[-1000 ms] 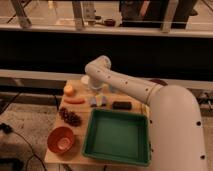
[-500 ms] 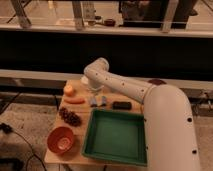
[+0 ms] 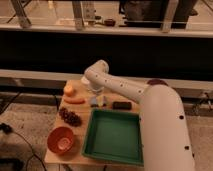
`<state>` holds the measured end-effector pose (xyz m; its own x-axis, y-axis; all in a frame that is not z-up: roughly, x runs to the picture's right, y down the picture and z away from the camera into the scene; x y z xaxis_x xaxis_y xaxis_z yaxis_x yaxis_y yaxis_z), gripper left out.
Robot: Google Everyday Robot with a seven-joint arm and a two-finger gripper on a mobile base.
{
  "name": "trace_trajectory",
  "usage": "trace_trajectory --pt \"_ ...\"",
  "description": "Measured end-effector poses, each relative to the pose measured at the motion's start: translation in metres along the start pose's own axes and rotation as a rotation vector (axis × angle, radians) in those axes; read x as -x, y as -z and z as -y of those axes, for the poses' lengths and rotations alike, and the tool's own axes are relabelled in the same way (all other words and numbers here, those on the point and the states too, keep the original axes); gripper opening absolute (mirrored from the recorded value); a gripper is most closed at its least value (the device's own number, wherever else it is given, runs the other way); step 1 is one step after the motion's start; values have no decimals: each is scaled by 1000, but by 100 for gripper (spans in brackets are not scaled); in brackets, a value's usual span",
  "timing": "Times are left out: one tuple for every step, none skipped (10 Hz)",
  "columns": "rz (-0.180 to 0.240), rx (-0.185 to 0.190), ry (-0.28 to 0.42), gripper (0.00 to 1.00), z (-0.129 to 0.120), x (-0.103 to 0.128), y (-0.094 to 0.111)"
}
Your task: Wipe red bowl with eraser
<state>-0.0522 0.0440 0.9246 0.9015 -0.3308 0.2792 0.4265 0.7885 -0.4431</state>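
- The red bowl (image 3: 62,139) sits upright at the lower left of the frame, on the near corner of the table (image 3: 84,109). Nothing touches it, and it has not moved over the last second.
- Above it in the frame lie a cluster of dark grapes (image 3: 71,117), a carrot (image 3: 75,100) and a round orange fruit (image 3: 68,90), all where they were.
- At the centre, the eraser (image 3: 94,101) lies flat on the table, well apart from the bowl and in the same spot as before.
- The gripper (image 3: 96,92) points down right over the eraser, perhaps touching it. It is spread, not closed on the pad.
- Just to the right, the flat black block (image 3: 121,105) is untouched.
- The green tray (image 3: 115,135) fills the lower centre.
- The one clear change is on the right. The arm's (image 3: 162,125) thick white segment has swung leftward and now covers more of the tray's right rim, while the wrist has barely shifted.
- We judge that picking up the eraser is still the step in hand and that wiping has not begun.
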Motion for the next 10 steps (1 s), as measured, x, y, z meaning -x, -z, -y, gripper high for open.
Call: trace_trajectory --pt "-6 8 -9 80 -3 -6 -3" --pt "-22 34 -30 80 -9 -16 -7" --pt "-25 55 -42 80 -10 -17 -11" --pt "-30 79 -46 80 -12 -17 -13" --pt "-30 98 -56 80 -15 -16 -15" --pt "-32 107 -63 80 -17 -18 -18" --pt "-32 115 -66 80 -18 -17 -23" --pt "-26 119 -67 80 -19 -15 -26" --pt "-21 126 -67 80 -19 -11 -32" --pt "-17 130 -69 80 -20 -9 -36"
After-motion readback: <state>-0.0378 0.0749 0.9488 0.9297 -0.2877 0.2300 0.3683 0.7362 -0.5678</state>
